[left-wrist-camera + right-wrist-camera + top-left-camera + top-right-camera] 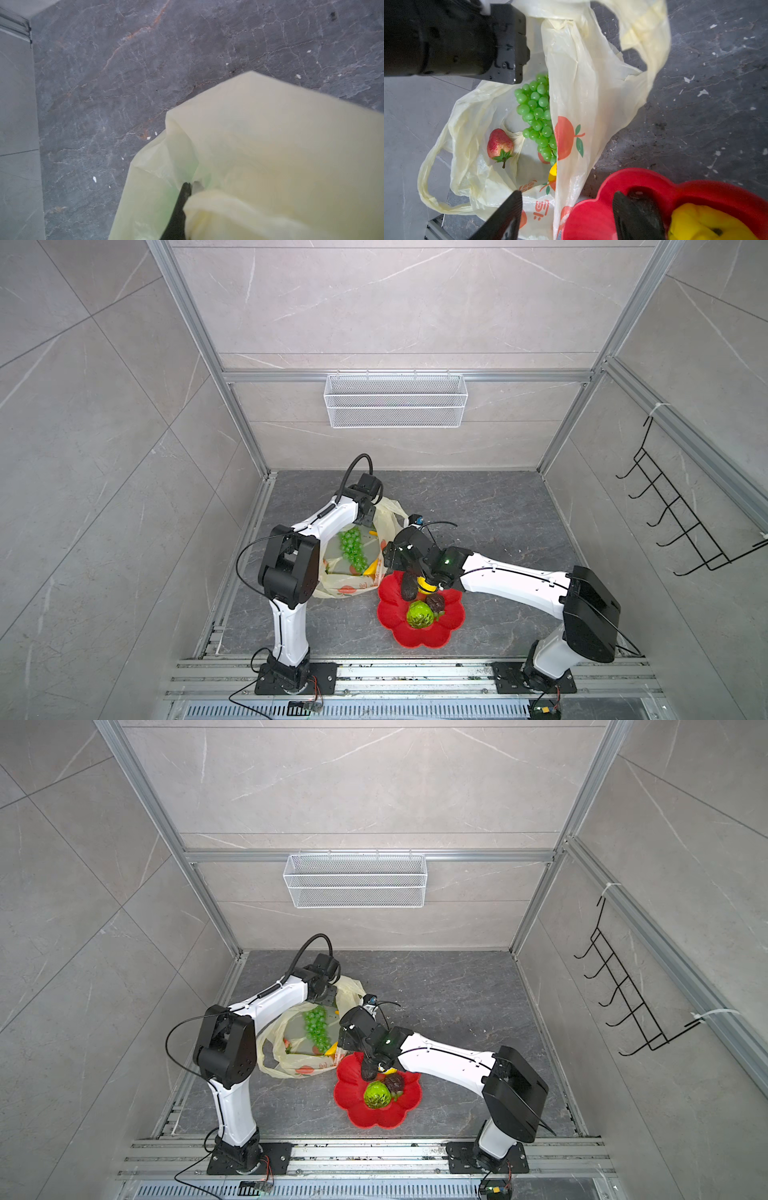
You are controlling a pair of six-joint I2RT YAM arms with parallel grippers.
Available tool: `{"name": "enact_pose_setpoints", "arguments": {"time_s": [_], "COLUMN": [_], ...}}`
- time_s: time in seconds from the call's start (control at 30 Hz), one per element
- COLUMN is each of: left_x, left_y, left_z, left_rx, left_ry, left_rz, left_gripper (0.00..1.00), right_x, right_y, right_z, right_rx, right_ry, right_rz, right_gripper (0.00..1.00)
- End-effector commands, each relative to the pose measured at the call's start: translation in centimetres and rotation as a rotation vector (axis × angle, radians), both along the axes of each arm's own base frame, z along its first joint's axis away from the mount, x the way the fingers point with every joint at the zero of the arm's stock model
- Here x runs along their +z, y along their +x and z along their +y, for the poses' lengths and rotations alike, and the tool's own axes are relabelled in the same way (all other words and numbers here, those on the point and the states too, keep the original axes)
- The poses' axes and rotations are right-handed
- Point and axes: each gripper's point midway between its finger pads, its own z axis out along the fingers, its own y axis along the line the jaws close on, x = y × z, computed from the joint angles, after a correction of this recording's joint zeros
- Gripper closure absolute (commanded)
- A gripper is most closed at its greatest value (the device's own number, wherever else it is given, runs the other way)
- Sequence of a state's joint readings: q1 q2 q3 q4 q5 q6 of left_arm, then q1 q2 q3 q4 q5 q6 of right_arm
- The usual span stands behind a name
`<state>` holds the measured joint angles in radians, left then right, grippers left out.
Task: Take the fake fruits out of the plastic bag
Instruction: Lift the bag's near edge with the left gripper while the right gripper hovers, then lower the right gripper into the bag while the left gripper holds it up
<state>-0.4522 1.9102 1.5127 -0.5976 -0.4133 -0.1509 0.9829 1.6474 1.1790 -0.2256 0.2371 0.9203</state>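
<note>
While the left hand (pixel 192 185) clamps the crinkly pale-yellow plastic bag (pixel 591 87), the right hand (pixel 566 193), spread and empty, next needs the glossy green grape bunch (pixel 536 112).

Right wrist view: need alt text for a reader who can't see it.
An open pale-yellow plastic bag on a dark stone surface holds a green grape bunch and a red strawberry. The open right gripper hovers over the bag's edge and a red flower-shaped plate, where a dark fruit and a yellow fruit sit.
</note>
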Motion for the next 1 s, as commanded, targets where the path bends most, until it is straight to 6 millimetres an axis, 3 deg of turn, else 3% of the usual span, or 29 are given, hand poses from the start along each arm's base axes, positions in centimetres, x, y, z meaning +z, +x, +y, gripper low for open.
{"name": "enact_pose_setpoints", "arguments": {"time_s": [0.0,0.1,0.2,0.43,0.6,0.87,0.97], "left_x": [6.8,9.2,10.3,8.4,6.5,6.0,5.9], "left_y": [-0.3,-2.2,-4.2,-6.2,-5.1,-1.7,-1.3], "left_z": [1.7,3.2,2.6,1.0,1.3,1.7,2.2], "left_rx": [0.121,0.195,0.159,0.091,0.120,0.169,0.197], "left_ry": [-0.103,-0.150,-0.267,-0.361,-0.359,-0.477,-0.478], "left_rz": [-0.201,-0.288,-0.319,-0.238,-0.176,-0.119,-0.112], "left_gripper": [1.00,1.00,1.00,1.00,1.00,1.00,1.00], "right_x": [0.9,1.7,2.6,2.4,1.9,-1.1,-2.3], "right_y": [0.1,-0.4,-1.2,-2.5,-2.6,-0.1,1.8], "right_z": [2.0,3.5,4.9,7.9,9.3,11.3,12.0], "right_rx": [0.065,0.119,0.166,0.263,0.277,0.230,0.201], "right_ry": [0.036,0.051,0.048,0.039,-0.038,-0.067,-0.061], "right_rz": [-0.020,-0.057,-0.105,-0.127,-0.150,-0.115,-0.073], "right_gripper": [0.30,0.30,0.30,0.32,0.33,0.36,0.38]}}
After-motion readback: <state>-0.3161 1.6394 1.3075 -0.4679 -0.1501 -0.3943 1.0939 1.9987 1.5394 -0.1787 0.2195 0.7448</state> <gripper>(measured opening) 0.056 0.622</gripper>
